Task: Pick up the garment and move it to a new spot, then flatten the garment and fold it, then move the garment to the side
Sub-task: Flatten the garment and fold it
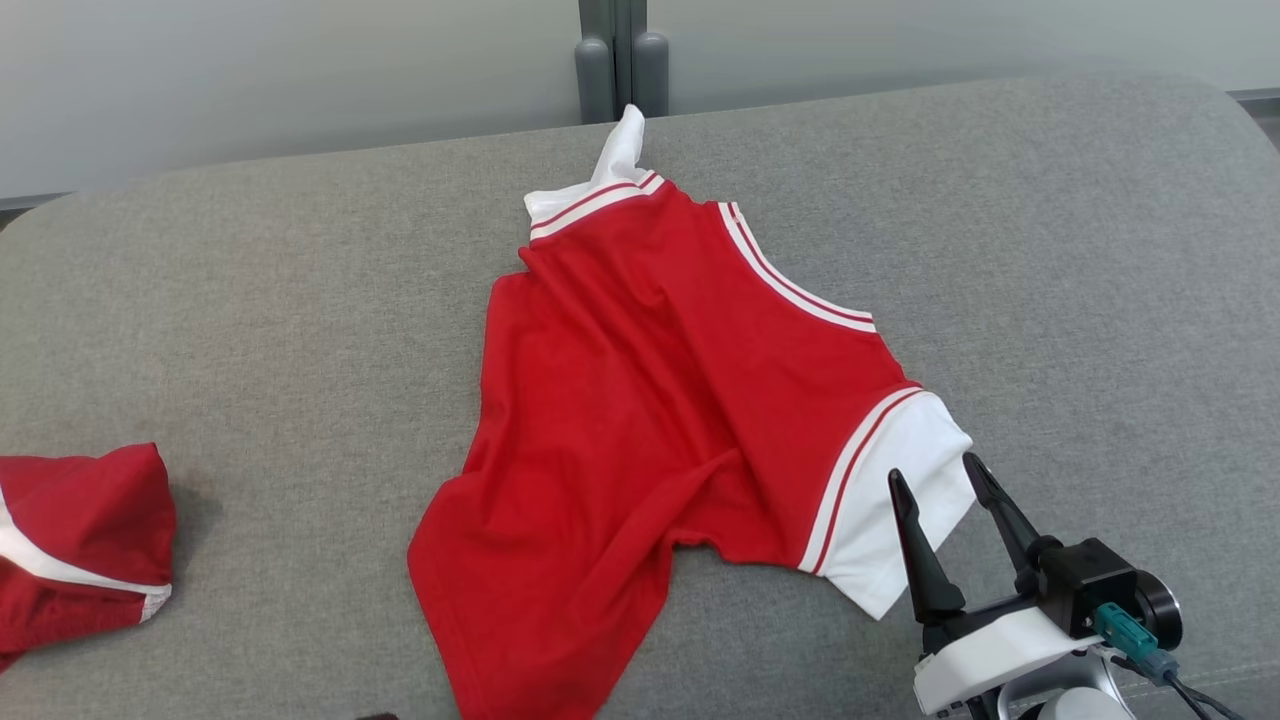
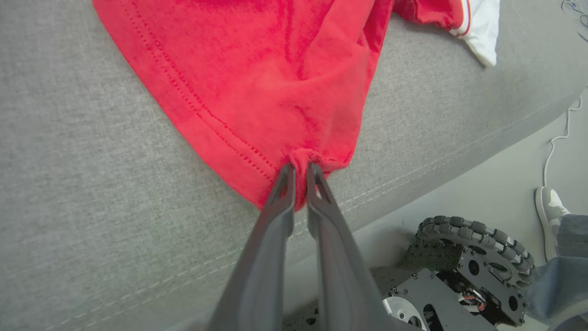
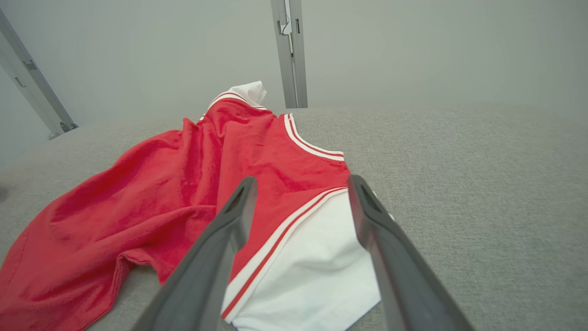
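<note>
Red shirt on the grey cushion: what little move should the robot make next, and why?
Probably open the left end effector and close it again on the edge of the red shirt. Its jaws have only a small bunched pinch of the hem, while the right end effector stands open at the white sleeve, so a fresh grip would likely help pull it flat.

garment (image 1: 640, 400) lies on the cushion (image 1: 1050, 250), another cloth (image 1: 80, 530) well to its left
</note>
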Available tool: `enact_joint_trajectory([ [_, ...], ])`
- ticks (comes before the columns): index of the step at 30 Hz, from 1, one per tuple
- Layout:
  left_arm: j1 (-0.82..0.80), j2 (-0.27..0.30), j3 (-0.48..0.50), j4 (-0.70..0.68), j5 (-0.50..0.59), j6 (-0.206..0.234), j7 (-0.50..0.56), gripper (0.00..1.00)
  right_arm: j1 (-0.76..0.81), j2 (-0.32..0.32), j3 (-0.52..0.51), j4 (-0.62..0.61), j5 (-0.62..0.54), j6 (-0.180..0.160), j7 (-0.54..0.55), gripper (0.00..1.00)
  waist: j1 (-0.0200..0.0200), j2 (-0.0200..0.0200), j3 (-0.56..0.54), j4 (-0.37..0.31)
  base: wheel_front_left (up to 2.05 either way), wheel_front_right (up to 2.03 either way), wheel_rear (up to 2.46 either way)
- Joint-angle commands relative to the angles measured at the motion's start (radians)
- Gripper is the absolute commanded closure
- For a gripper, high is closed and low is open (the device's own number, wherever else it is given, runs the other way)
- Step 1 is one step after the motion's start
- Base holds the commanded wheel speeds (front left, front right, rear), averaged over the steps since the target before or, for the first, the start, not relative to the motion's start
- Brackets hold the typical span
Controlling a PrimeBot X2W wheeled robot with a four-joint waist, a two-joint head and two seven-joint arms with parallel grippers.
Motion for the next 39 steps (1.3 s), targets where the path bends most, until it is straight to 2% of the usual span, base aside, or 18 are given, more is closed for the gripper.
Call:
enact_joint_trajectory([
  [1, 0.020, 0.001, -0.012, 0.013, 0.001, -0.007, 0.011, 0.00, 0.007, -0.002, 0.002, 0.002, -0.006, 0.000, -0.003, 0.00, 0.0000, 0.0000, -0.007, 0.001, 0.00, 0.00, 0.00],
  [2, 0.027, -0.009, -0.006, 0.010, -0.027, -0.012, 0.014, 0.00, 0.007, -0.002, 0.003, 0.003, -0.007, 0.000, -0.003, 0.00, 0.0000, 0.0000, -0.009, 0.000, 0.00, 0.00, 0.00],
  [5, 0.010, 0.011, 0.039, -0.049, -0.065, -0.031, -0.009, 0.00, 0.006, -0.002, 0.003, 0.001, -0.008, 0.000, -0.003, 0.00, 0.0000, 0.0000, -0.009, -0.002, 0.00, 0.00, 0.00],
  [10, -0.044, 0.051, 0.155, -0.128, -0.085, 0.006, -0.060, 0.00, 0.005, -0.002, 0.000, -0.006, -0.017, 0.000, -0.003, 0.00, 0.0000, 0.0000, 0.007, -0.001, 0.00, 0.00, 0.00],
  [12, -0.095, 0.053, 0.172, -0.092, -0.070, 0.006, -0.052, 0.00, -0.007, -0.002, 0.010, -0.006, -0.015, 0.000, -0.003, 0.00, 0.0000, 0.0000, 0.020, -0.005, 0.00, 0.00, 0.00],
  [17, -0.244, -0.034, 0.167, 0.095, -0.073, -0.031, -0.025, 0.00, -0.045, -0.003, 0.036, -0.003, -0.009, 0.000, -0.003, 0.00, 0.0000, 0.0000, 0.051, -0.043, 0.00, 0.00, 0.00],
  [21, -0.340, -0.079, 0.127, 0.258, -0.035, -0.059, 0.008, 0.00, -0.064, -0.002, 0.043, -0.002, 0.003, 0.000, -0.003, 0.00, 0.0000, 0.0000, 0.070, -0.090, 0.00, 0.00, 0.00],
  [24, -0.374, -0.097, 0.112, 0.357, -0.031, -0.057, 0.032, 0.00, -0.063, -0.002, 0.045, -0.001, 0.011, 0.000, -0.003, 0.00, 0.0000, 0.0000, 0.079, -0.122, 0.00, 0.00, 0.00],
  [26, -0.398, -0.090, 0.111, 0.420, -0.013, -0.042, 0.036, 0.00, -0.063, -0.002, 0.045, -0.005, 0.018, 0.000, -0.003, 0.00, 0.0000, 0.0000, 0.091, -0.142, 0.00, 0.00, 0.00],
  [27, -0.404, -0.092, 0.116, 0.450, -0.015, -0.043, 0.032, 0.21, -0.066, -0.002, 0.048, -0.005, 0.022, 0.000, -0.003, 0.00, 0.0000, 0.0000, 0.095, -0.151, 0.00, 0.00, 0.00],
  [28, -0.407, -0.094, 0.119, 0.472, -0.020, -0.052, 0.023, 1.00, -0.068, -0.002, 0.049, -0.005, 0.026, 0.000, -0.003, 0.00, 0.0000, 0.0000, 0.098, -0.161, 0.00, 0.00, 0.00],
  [31, -0.426, -0.089, 0.130, 0.514, -0.021, -0.074, -0.007, 1.00, -0.069, -0.002, 0.048, -0.008, 0.030, 0.000, -0.003, 0.00, 0.0000, 0.0000, 0.107, -0.177, 0.00, 0.00, 0.00],
  [39, -0.581, -0.064, 0.195, 0.640, 0.021, -0.044, -0.112, 1.00, -0.081, -0.002, 0.049, -0.012, 0.019, 0.000, -0.003, 0.00, 0.0000, 0.0000, 0.125, -0.186, 0.00, 0.00, 0.00],
])
